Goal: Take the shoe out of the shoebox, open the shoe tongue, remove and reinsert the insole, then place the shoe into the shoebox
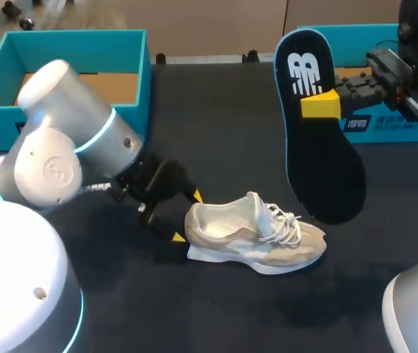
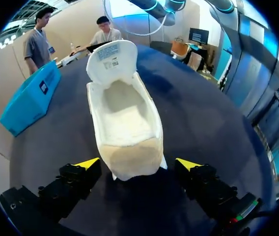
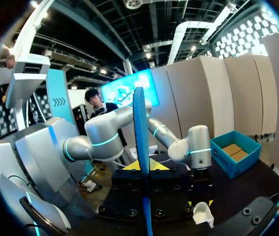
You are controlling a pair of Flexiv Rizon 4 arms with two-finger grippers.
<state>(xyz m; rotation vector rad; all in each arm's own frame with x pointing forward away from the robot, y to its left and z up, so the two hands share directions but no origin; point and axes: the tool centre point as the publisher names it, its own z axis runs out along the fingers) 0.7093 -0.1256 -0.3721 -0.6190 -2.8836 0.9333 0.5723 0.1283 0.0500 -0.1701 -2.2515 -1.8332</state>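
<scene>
The right gripper (image 1: 318, 105) is holding the insole (image 1: 325, 169) aloft while the left gripper (image 1: 187, 216) is sitting open astride the heel of the shoe (image 1: 257, 235).

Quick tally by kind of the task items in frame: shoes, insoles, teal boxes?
Shoe: 1
Insole: 1
Teal boxes: 2, one at the table's left rear, one at its right rear
Total: 4
</scene>
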